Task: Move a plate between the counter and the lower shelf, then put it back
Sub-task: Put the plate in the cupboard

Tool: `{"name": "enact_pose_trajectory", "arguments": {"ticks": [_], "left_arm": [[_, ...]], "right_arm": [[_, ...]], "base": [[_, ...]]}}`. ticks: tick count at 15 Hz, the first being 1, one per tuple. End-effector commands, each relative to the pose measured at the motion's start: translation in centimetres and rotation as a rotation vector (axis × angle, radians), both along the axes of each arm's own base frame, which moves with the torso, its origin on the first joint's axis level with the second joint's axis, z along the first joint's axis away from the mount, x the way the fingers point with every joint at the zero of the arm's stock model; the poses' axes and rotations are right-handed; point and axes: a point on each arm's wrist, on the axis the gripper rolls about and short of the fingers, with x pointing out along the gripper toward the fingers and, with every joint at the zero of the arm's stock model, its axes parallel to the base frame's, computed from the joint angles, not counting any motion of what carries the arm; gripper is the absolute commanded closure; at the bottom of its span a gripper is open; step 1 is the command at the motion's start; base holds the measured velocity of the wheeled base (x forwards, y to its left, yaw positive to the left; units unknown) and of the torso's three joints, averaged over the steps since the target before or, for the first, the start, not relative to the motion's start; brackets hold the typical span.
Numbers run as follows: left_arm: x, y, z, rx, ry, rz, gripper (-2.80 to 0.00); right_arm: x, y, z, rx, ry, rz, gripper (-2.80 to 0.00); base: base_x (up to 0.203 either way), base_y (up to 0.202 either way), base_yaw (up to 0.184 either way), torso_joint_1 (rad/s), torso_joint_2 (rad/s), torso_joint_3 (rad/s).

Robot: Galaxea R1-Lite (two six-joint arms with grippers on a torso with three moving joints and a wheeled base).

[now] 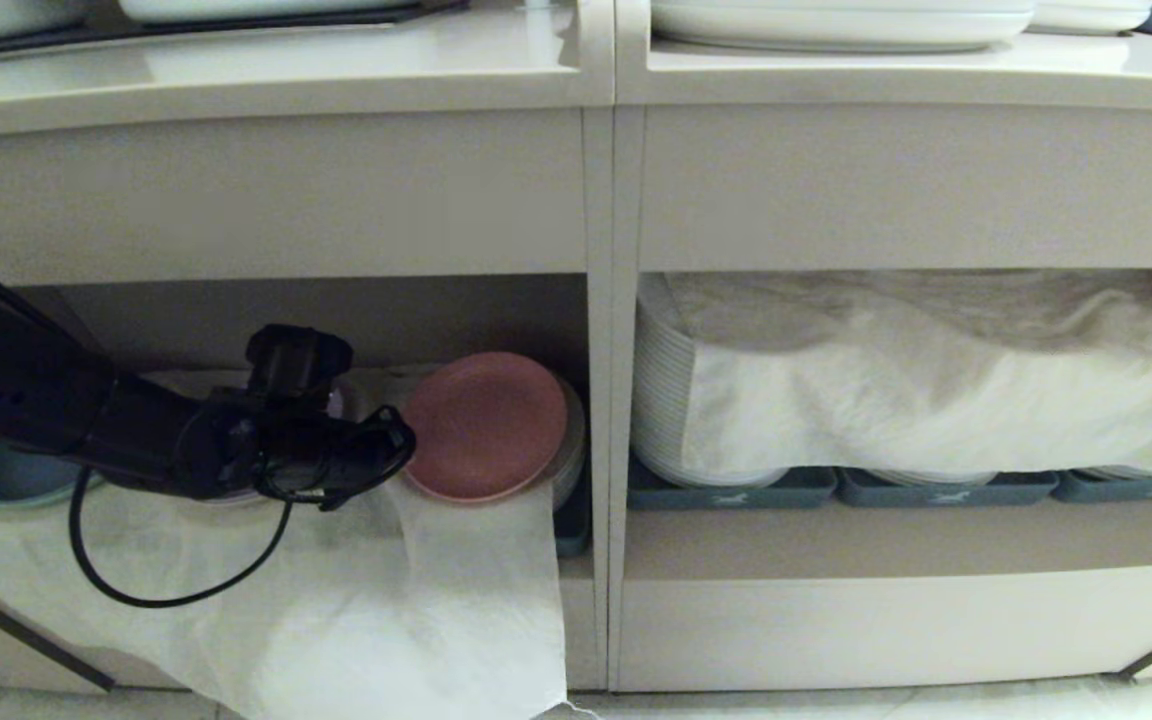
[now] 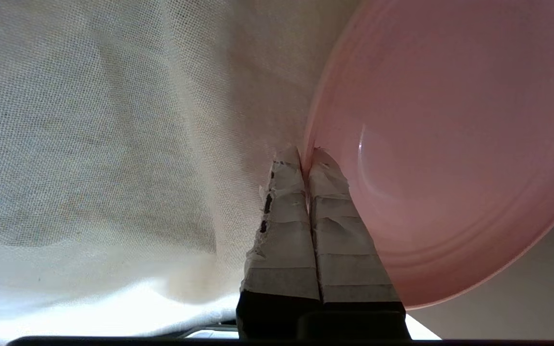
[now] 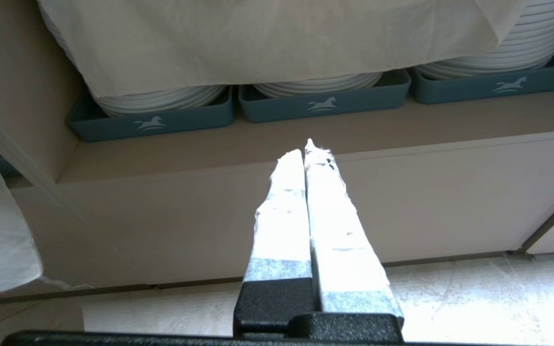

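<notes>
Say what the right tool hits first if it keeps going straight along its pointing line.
Probably the beige shelf's front edge; the shut right tool aims there, just below the grey-blue plastic trays. Depth unclear.

I am looking into what reads as a commercial or canteen kitchen's crockery store: a long beige matte counter (image 1: pixel 266 75) carrying large white dishes (image 1: pixel 836 22), and beneath it open beige cubbies split by an upright divider (image 1: pixel 600 400). The wide right-hand cubby holds tall stacks of white round plates (image 3: pixel 161 98) standing in dark grey-blue rectangular trays stamped with a white horse emblem (image 3: pixel 322 103), all draped with a thin white dust cloth (image 1: pixel 936 360). The left cubby, the lower shelf (image 1: pixel 576 580), keeps smaller coloured plates, a matte pink plastic one (image 1: pixel 484 425) among them, with a similar cloth hanging down in front. Pale tiled floor (image 3: pixel 474 298) runs below.
</notes>
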Motion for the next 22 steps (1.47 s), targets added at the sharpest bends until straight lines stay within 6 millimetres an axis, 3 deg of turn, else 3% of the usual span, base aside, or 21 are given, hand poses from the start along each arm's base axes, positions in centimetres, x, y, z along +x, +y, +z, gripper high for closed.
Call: {"name": "enact_pose_trajectory", "arguments": {"ticks": [1, 22], "left_arm": [[0.07, 0.03, 0.0, -0.003, -0.002, 0.003, 0.0], [0.57, 0.03, 0.2, -0.006, 0.045, 0.002, 0.0]], "right_arm": [[0.0, 0.0, 0.0, 0.001, 0.0, 0.0, 0.0], [0.0, 0.0, 0.0, 0.001, 0.0, 0.0, 0.0]], "base": [[0.0, 0.0, 0.0, 0.0, 0.0, 0.0], [0.0, 0.0, 0.0, 0.0, 0.0, 0.0]]}}
